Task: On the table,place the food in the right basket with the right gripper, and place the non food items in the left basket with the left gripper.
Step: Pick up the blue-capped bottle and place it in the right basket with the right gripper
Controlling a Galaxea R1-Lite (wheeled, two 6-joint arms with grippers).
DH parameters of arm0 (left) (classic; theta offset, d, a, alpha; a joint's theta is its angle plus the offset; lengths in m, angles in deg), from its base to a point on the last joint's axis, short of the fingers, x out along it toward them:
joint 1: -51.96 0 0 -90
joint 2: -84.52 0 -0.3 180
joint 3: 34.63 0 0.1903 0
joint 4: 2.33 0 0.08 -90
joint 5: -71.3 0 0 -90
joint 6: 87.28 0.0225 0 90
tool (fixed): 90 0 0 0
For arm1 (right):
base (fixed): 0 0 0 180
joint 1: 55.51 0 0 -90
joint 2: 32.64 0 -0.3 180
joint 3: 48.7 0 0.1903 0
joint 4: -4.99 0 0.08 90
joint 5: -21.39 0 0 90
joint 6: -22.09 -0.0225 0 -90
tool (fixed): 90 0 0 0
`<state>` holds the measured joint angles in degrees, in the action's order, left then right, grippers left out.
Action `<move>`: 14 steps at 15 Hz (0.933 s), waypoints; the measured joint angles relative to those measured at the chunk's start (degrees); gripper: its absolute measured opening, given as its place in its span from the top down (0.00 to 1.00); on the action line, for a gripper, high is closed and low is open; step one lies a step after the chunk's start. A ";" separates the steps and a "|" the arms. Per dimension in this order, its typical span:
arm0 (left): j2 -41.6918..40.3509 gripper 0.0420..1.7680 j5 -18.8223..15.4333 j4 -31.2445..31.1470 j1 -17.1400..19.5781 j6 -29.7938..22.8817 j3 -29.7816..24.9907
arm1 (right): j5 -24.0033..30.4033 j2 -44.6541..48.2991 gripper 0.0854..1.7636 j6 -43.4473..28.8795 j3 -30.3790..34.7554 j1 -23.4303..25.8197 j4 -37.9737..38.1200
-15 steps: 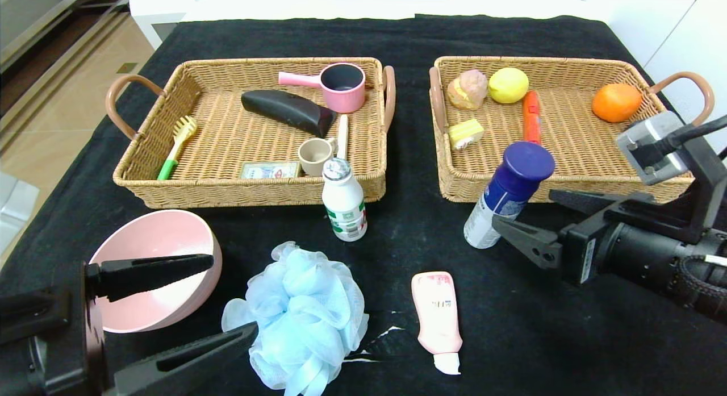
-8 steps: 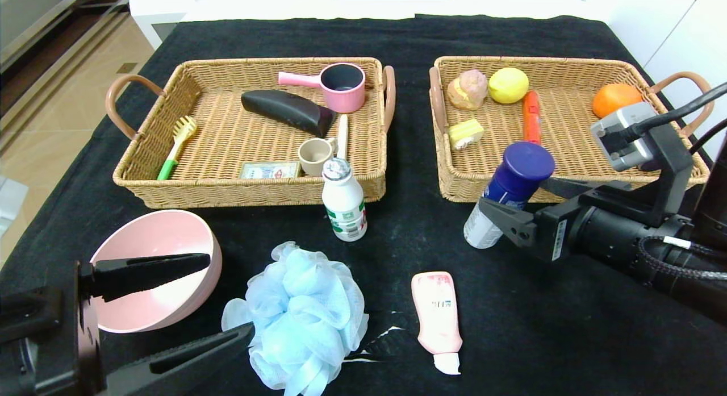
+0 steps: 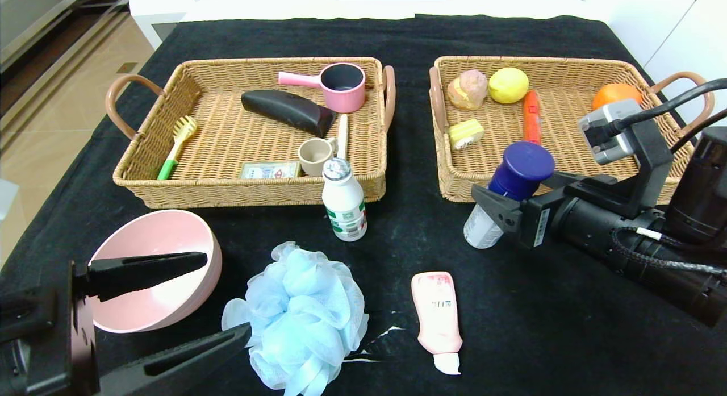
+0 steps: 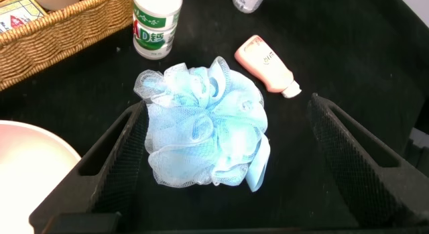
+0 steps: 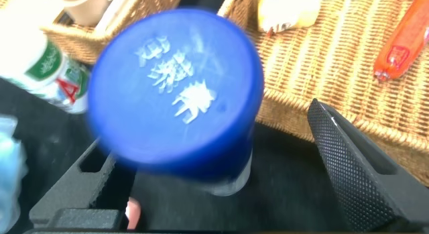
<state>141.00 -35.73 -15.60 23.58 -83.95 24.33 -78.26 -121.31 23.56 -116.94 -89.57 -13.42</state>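
A spray can with a blue cap (image 3: 509,189) stands in front of the right basket (image 3: 568,65). My right gripper (image 3: 514,196) is open, with one jaw on each side of the can; the cap fills the right wrist view (image 5: 175,93), between the jaws of the right gripper (image 5: 208,137). My left gripper (image 3: 224,296) is open at the front left, level with a light-blue bath pouf (image 3: 301,313). In the left wrist view the pouf (image 4: 204,130) lies between the open jaws of the left gripper (image 4: 224,110), and neither jaw touches it.
A white milk bottle (image 3: 344,200) stands in front of the left basket (image 3: 136,183). A pink tube (image 3: 437,316) lies at the front centre and a pink bowl (image 3: 153,268) at the front left. The left basket holds utensils; the right one holds fruit and other food.
My right gripper has moved left toward the spray can, so its open jaws now stand on both sides of it. The left arm has barely shifted.
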 joint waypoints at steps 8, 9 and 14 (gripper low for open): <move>-0.39 0.03 -0.02 0.02 0.00 -0.02 0.00 | -0.24 -1.84 0.04 -0.13 -0.20 0.60 -1.27; -0.44 0.03 0.00 0.00 0.00 -0.02 0.00 | -0.22 -1.90 0.04 -0.11 -0.18 0.60 -1.33; -0.48 0.03 0.00 -0.02 0.00 0.05 0.00 | -0.13 -2.19 0.38 -0.18 -0.05 0.57 -1.79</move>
<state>140.52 -35.73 -15.62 23.58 -83.90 24.33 -78.39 -123.51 23.38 -116.99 -89.00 -15.22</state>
